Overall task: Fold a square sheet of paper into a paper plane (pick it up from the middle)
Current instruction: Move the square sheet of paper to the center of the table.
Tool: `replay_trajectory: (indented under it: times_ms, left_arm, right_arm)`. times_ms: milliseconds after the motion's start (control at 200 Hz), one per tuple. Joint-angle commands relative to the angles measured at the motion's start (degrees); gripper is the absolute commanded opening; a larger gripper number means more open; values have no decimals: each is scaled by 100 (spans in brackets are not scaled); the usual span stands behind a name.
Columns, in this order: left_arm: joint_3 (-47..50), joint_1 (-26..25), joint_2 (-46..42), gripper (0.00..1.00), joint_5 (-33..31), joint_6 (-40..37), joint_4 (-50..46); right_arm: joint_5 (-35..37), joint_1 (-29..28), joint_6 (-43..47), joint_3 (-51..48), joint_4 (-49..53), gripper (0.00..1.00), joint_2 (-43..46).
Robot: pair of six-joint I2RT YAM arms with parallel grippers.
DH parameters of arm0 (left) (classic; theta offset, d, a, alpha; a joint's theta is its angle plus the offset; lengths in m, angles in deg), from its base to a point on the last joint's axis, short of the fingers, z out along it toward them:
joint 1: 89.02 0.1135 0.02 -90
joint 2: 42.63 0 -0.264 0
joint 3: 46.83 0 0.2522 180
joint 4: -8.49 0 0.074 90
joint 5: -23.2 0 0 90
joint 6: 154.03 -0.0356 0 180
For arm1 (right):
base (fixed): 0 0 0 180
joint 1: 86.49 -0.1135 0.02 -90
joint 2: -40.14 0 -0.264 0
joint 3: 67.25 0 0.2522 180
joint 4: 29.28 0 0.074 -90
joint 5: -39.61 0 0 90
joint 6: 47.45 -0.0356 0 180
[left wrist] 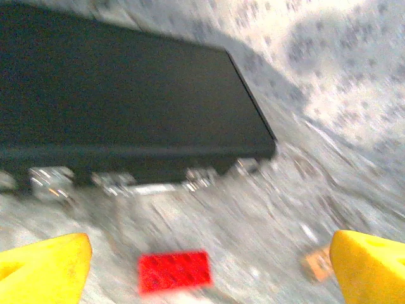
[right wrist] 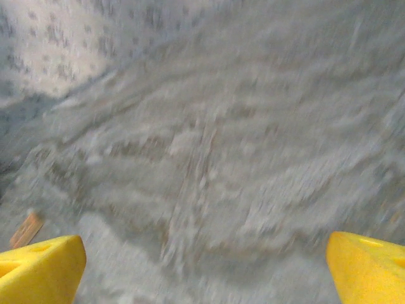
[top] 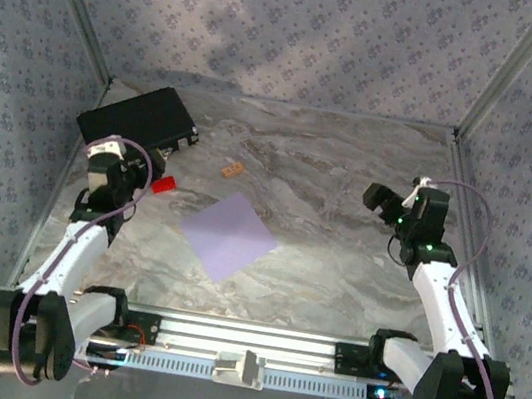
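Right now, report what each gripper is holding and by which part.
Nothing is held. The left gripper and right gripper both stand open, jaws empty; the square sheet of paper lies flat on the table, untouched.

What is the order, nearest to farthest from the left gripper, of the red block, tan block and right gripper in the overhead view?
1. red block, right beside the left gripper.
2. tan block, farther back, towards the centre.
3. right gripper, far across on the right.

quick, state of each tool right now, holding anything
left tool: open, holding nothing
right tool: open, holding nothing
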Motion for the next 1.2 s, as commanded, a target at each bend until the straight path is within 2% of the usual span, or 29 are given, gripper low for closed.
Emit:
replay_trajectory:
  times_ms: [0,120,255,360,565,854,1004,1194]
  left_arm:
    - [-385,-397,244,88,1577,735,-792]
    - [-945,-1351,542,86,1309,418,-2058]
    - [-1143,-2255,1127,80,1238,496,-2351]
    - [-1210,-2681,1576,79,1101,708,-2350]
    - [-1281,-2993,2240,79,1039,957,-2046]
    - [-1406,-3108,2946,77,1007,913,-2103]
    - [-1627,-3238,3331,75,980,576,-2353]
    - [-2284,-3655,4017,73,725,-346,-2984]
  right_arm:
    - [-778,-179,-993,-208,761,99,189]
    - [-1117,-403,-1096,-486,646,99,404]
    - [-1063,-685,-1254,-718,649,99,617]
    - [-997,-881,-1355,-750,679,99,659]
    - [-892,-1155,-1358,-689,744,99,599]
    - [-773,-1293,-1384,-680,965,99,437]
    - [-661,-1321,-1362,-658,1063,99,393]
    - [-469,-1361,-1369,-675,1173,99,381]
